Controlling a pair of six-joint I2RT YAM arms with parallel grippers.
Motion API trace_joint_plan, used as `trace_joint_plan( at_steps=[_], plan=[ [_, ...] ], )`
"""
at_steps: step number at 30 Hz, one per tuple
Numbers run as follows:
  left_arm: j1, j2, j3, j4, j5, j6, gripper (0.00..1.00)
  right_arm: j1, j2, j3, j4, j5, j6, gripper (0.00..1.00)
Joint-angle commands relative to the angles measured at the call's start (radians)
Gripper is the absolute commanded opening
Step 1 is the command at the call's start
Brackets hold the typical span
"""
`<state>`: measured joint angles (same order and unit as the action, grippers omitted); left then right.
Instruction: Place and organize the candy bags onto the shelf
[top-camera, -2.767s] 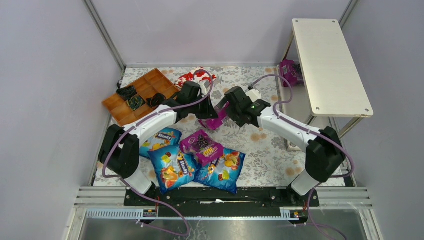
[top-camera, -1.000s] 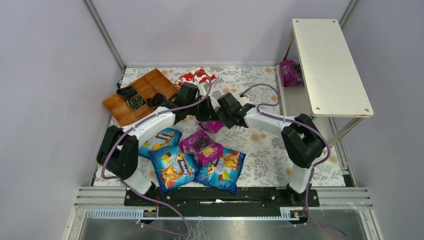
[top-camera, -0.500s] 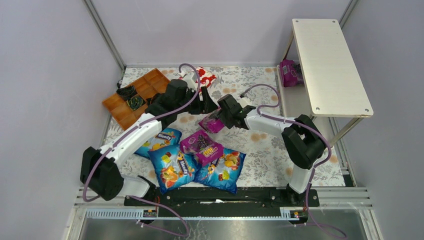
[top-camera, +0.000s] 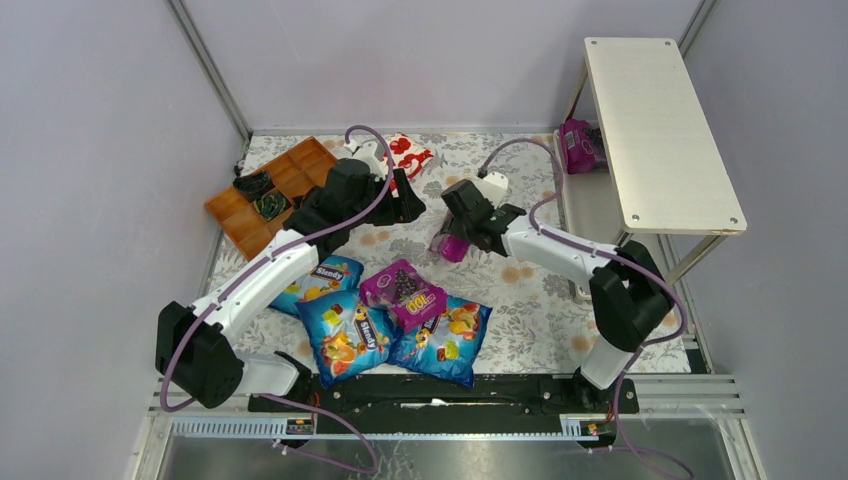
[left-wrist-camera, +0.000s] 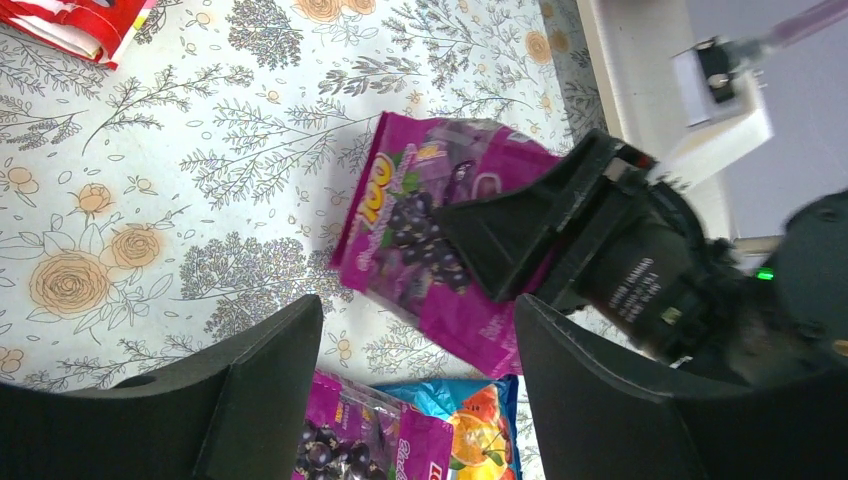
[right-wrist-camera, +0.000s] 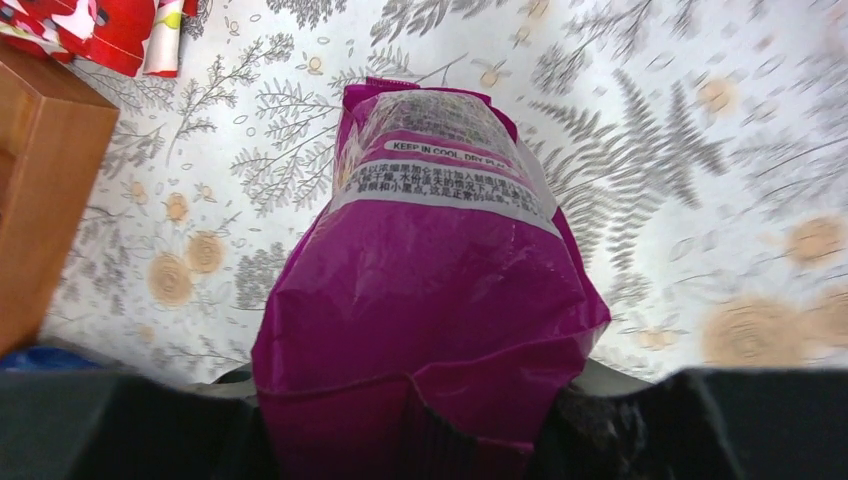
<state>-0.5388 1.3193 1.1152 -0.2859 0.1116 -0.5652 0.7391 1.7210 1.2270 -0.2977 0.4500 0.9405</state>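
Right gripper (top-camera: 457, 233) is clamped on one end of a purple grape bag (top-camera: 450, 246); right wrist view shows the bag's (right-wrist-camera: 430, 280) sealed end pinched between the fingers, the rest sticking out over the floral cloth (top-camera: 520, 300). Can't tell if its far end touches the cloth.

Left gripper (top-camera: 408, 208) has its fingers spread, nothing between them, just left of the held bag and apart from it.

Room:
- Bare cloth runs from the held bag right to the shelf (top-camera: 655, 130). Nothing lies in that strip.
- Lower board (top-camera: 592, 205) has its left edge facing the right arm. One purple bag (top-camera: 577, 145) sits at its far end, the near part is bare.
- Top board is bare and overhangs the lower one.
- The right arm's cable loops up close to the shelf's left edge.
- Wooden tray (top-camera: 270, 190) and a red-and-white packet (top-camera: 405, 155) are far left, beside the left arm.
- Three blue bags (top-camera: 345, 335) and another purple one (top-camera: 403, 290) are piled near the front edge, between the arm bases.

Pose: right arm folded, elbow near the shelf leg, forearm reaching left to centre. Left arm stretched diagonally from its base toward far centre.
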Motion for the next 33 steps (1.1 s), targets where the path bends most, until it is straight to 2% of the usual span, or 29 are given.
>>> trace_joint_plan(
  at_steps=[1, 9, 13, 18, 20, 21, 24, 27, 29, 33],
  plan=[
    [0.005, -0.017, 0.024, 0.026, -0.021, 0.013, 0.75, 0.006, -0.125, 0.072, 0.005, 0.138, -0.288, 0.40],
    [0.005, -0.024, 0.021, 0.029, -0.016, 0.013, 0.75, 0.005, -0.175, 0.131, -0.087, 0.299, -0.575, 0.34],
    [0.005, -0.022, 0.020, 0.031, -0.013, 0.012, 0.76, 0.005, -0.170, 0.159, -0.103, 0.468, -0.732, 0.34],
    [0.005, -0.017, 0.020, 0.033, -0.003, 0.007, 0.75, 0.005, -0.119, 0.185, -0.037, 0.710, -1.039, 0.34],
    [0.005, -0.016, 0.018, 0.034, 0.001, 0.007, 0.75, 0.003, -0.097, 0.155, 0.085, 0.801, -1.213, 0.32],
    [0.005, -0.017, 0.018, 0.034, 0.001, 0.006, 0.75, 0.001, -0.091, 0.118, 0.202, 0.837, -1.335, 0.31],
    [0.006, -0.020, 0.018, 0.034, 0.003, 0.004, 0.75, -0.007, -0.085, -0.030, 0.709, 0.889, -1.821, 0.31],
    [0.005, -0.022, 0.017, 0.035, 0.008, 0.002, 0.76, -0.039, -0.034, -0.111, 1.137, 0.895, -2.169, 0.31],
    [0.005, -0.022, 0.016, 0.036, 0.014, 0.000, 0.76, -0.087, 0.001, -0.124, 1.241, 0.895, -2.246, 0.31],
    [0.005, -0.022, 0.016, 0.039, 0.030, -0.006, 0.76, -0.150, 0.023, -0.117, 1.135, 0.884, -2.161, 0.30]
  ],
)
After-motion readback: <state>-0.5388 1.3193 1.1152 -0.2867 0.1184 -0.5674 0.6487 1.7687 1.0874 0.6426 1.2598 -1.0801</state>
